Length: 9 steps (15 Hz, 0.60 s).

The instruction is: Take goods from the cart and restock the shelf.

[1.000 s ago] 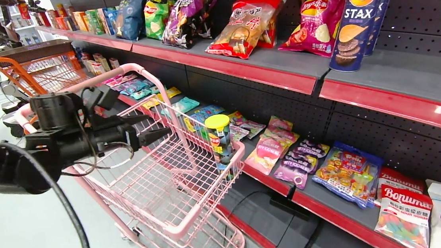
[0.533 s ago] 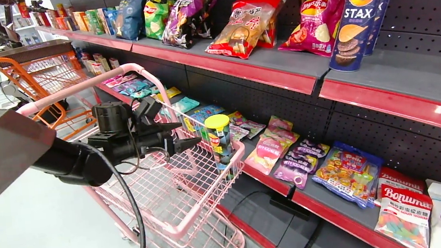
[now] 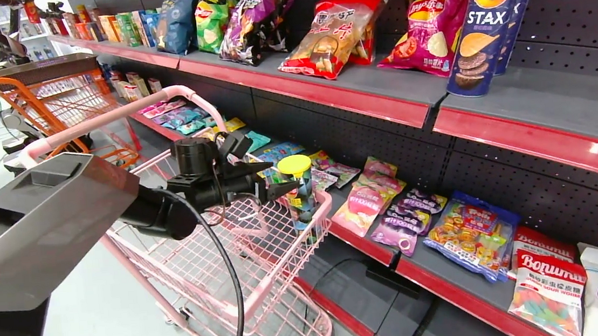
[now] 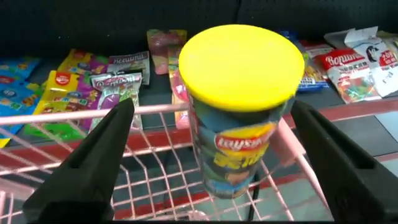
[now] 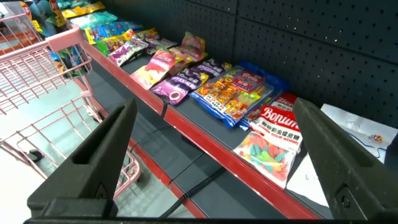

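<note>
My left gripper (image 3: 281,176) (image 4: 212,106) is stretched out over the pink cart (image 3: 285,261), level with the top of the can (image 3: 297,192) (image 4: 239,124). Its jaws are spread wide and hold nothing. Seen from my left wrist, the can sits between my two black fingers (image 4: 93,168) with a gap on either side, so I am around it and, as far as I can tell, not touching it. The can stands upright in the cart's far corner, the one nearest the shelving, close against the wire wall. It has a yellow lid and a dark printed body.

My right gripper (image 5: 214,106) is released too, its fingers well apart and bare. Past them I see the lower shelf (image 3: 451,294) (image 5: 211,142), just beside the cart. Candy bags (image 3: 367,205) (image 5: 180,81) lie flat in a row along it, and a red gummy bag (image 5: 270,140) lies near the end closest to my right wrist.

The upper shelf (image 3: 542,103) carries chip bags (image 3: 330,35) leaning back against the pegboard. A tall blue can (image 3: 481,27) stands upright beside them.

An orange cart (image 3: 54,97) stands farther down the aisle, behind the pink one and well apart from my left arm
</note>
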Motion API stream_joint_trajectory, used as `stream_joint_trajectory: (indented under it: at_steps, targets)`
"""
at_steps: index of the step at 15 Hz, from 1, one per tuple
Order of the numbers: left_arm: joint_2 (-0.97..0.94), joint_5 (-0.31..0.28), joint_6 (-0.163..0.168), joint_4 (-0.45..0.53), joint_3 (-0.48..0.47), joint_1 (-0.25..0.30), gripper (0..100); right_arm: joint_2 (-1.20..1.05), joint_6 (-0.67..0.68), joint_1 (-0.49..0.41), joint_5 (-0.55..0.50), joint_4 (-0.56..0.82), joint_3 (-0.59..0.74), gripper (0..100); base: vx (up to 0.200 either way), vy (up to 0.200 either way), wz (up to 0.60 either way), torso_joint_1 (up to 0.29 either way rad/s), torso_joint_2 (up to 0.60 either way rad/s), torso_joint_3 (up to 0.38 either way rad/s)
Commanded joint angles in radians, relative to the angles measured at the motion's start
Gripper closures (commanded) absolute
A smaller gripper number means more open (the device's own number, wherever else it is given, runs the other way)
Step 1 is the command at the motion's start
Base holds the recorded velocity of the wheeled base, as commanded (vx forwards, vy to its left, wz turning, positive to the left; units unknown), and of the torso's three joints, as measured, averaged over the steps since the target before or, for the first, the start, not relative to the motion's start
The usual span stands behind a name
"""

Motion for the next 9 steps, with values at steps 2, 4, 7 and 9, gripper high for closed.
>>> stream_joint_trajectory:
  at_steps: [2,4,7,9]
  targets:
    - [0.047,0.013,-0.016,-0.002,-0.045,-0.021,0,0.001,-0.002,0.001,0.0,0.0,0.0,0,0.0,0.0,0.0,0.0,0.0,0.0]
    - [0.054,0.016,-0.016,-0.002,-0.046,-0.027,0,0.001,-0.002,0.001,0.002,0.0,0.0,0,0.0,0.0,0.0,0.0,0.0,0.0]
    - [0.065,0.031,-0.016,-0.005,-0.048,-0.028,0,0.001,0.0,0.001,0.002,0.0,0.0,0,0.0,0.0,0.0,0.0,0.0,0.0]
    - [0.068,0.036,-0.016,-0.005,-0.048,-0.031,0,0.001,-0.002,0.001,0.002,0.0,0.0,0,0.0,0.0,0.0,0.0,0.0,0.0]
